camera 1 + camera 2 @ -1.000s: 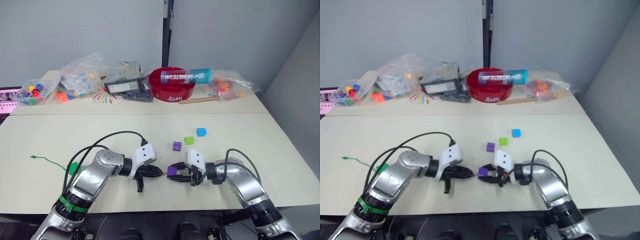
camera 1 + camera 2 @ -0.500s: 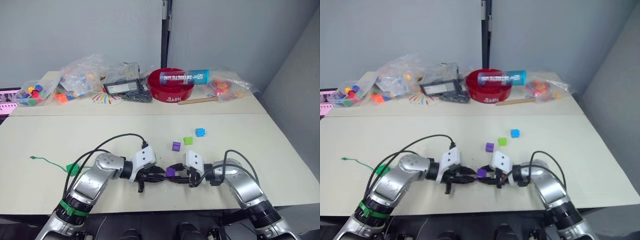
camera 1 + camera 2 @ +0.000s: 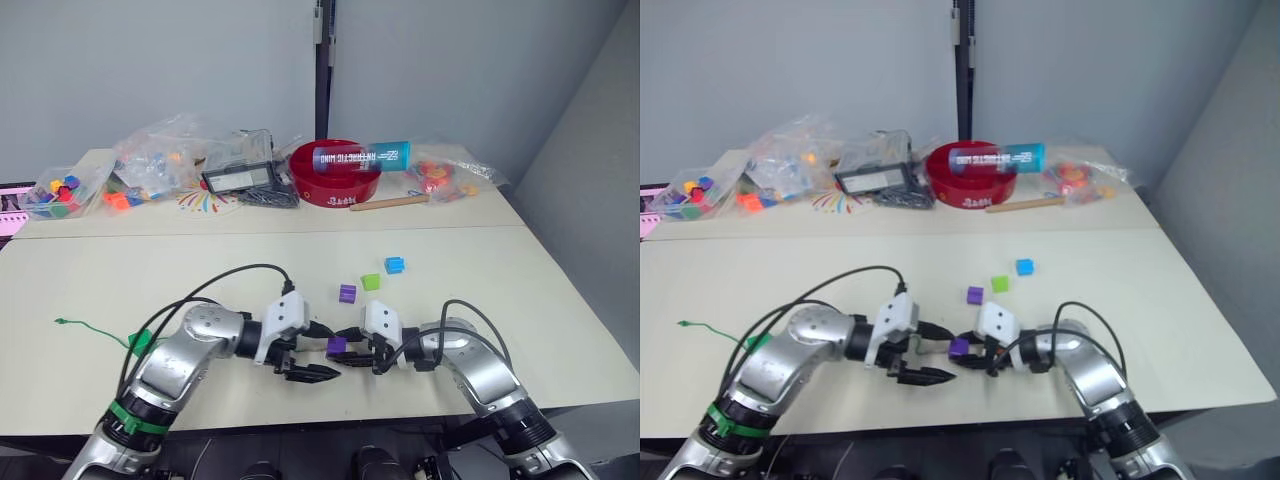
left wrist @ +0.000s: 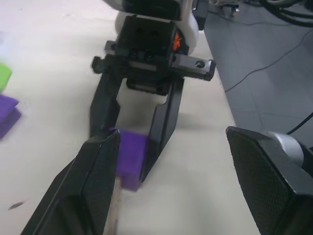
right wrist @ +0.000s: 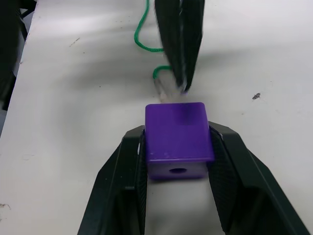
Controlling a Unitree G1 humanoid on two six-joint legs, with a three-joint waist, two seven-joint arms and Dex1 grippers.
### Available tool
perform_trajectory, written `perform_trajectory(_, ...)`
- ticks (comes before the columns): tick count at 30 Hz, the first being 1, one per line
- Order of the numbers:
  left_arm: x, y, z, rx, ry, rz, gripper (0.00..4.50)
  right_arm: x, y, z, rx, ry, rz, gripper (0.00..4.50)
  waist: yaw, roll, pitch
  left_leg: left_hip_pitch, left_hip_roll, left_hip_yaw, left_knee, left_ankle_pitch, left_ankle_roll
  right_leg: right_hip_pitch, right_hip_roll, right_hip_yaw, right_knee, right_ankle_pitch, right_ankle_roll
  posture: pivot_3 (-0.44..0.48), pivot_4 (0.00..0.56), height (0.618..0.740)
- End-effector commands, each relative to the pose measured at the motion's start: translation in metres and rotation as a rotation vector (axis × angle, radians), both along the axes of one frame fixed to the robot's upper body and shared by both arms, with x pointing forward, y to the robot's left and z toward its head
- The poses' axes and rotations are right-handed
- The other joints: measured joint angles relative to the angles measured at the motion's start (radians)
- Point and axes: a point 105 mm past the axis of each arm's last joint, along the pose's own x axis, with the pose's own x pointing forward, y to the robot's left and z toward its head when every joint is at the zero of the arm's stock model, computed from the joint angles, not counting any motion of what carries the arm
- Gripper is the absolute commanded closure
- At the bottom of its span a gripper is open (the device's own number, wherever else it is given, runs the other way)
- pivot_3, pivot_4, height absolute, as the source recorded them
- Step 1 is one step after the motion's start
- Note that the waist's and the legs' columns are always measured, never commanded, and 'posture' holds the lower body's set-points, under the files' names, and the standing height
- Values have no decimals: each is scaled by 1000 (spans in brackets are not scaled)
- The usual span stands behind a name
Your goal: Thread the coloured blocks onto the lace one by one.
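My right gripper (image 3: 341,347) is shut on a purple block (image 3: 337,346), held just above the table; in the right wrist view the block (image 5: 178,139) sits squarely between both fingers. My left gripper (image 3: 320,352) faces it from the left with its fingers (image 4: 93,191) spread wide open. The green lace (image 3: 95,327) trails left across the table, and its pale tip (image 4: 116,211) reaches the block's near face. By my left forearm a small green piece (image 3: 144,341) sits on the lace. Another purple block (image 3: 347,293), a lime green one (image 3: 371,282) and a light blue one (image 3: 395,265) lie loose beyond.
Along the far table stand a red bowl (image 3: 330,188) with a tube across it, a black device (image 3: 240,178), a wooden stick (image 3: 395,202), and clear bags of toy pieces (image 3: 160,160) (image 3: 445,178). The table's front edge is just below my grippers.
My left gripper, shut a second ago, moved up to the purple block and has now opened wide. My right gripper kept its hold. The camera shifted slightly.
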Motion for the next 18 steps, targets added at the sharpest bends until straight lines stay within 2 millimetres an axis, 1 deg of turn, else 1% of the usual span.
perform_trajectory(1,4,14,0,0,-15,18,873,-10,-1,-25,-68,83,9,3316,0,0,0,0,0,0,0,0,0,0,0,0,0,0,0,0,150,740)
perform_trajectory(4,10,23,-4,9,-23,47,873,-10,-2,-24,-69,82,11,3316,1,0,0,0,0,0,0,0,0,0,0,0,-1,0,0,0,150,740)
perform_trajectory(7,11,27,-11,26,-26,44,873,-10,-4,-24,-69,83,13,3316,0,0,0,0,0,0,0,0,0,0,0,0,-1,0,0,0,150,740)
perform_trajectory(14,14,33,-34,63,-29,68,873,-11,-6,-20,-67,79,10,3316,3,0,0,-1,0,0,-1,0,0,0,0,0,-1,0,0,0,150,740)
perform_trajectory(17,17,31,-40,65,-37,77,1721,-12,-6,-19,-66,79,6,3316,8,0,0,-1,0,0,-1,0,0,0,-1,0,-2,0,0,0,150,740)
perform_trajectory(18,18,31,-42,67,-42,79,2137,-12,-7,-19,-66,79,5,3316,9,0,0,-1,0,0,-1,0,0,0,-1,0,-2,0,0,0,150,740)
